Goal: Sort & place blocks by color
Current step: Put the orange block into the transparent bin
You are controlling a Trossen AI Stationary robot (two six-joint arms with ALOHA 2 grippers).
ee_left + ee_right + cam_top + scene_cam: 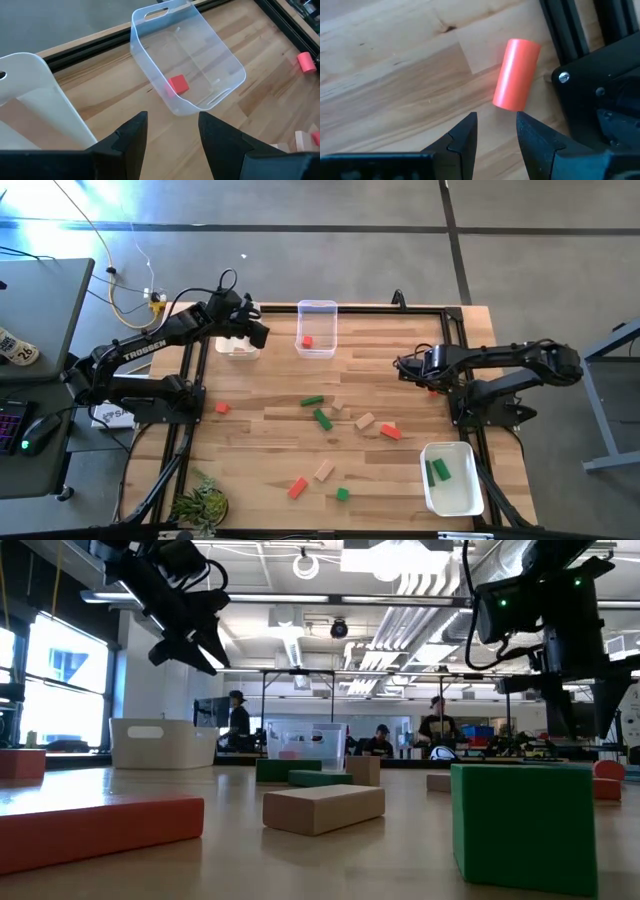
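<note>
— bright and even from above; glare streaking the floor at top left, soft short shadows on the table.

— ceiling lights blown out in the low view, near green block blurred, room backlit.

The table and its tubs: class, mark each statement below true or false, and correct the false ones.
1. The clear tub at the table's far edge holds one red cube. True.
2. The white tub near the right arm's base holds red blocks. False: it holds green blocks.
3. The left gripper grips a block. False: its fingers are apart with nothing between them, near the clear tub.
4. A red-orange cylinder lies on the wood just ahead of the right gripper. True.
5. All loose blocks on the table are green. False: red and plain wood ones lie there too.
</note>
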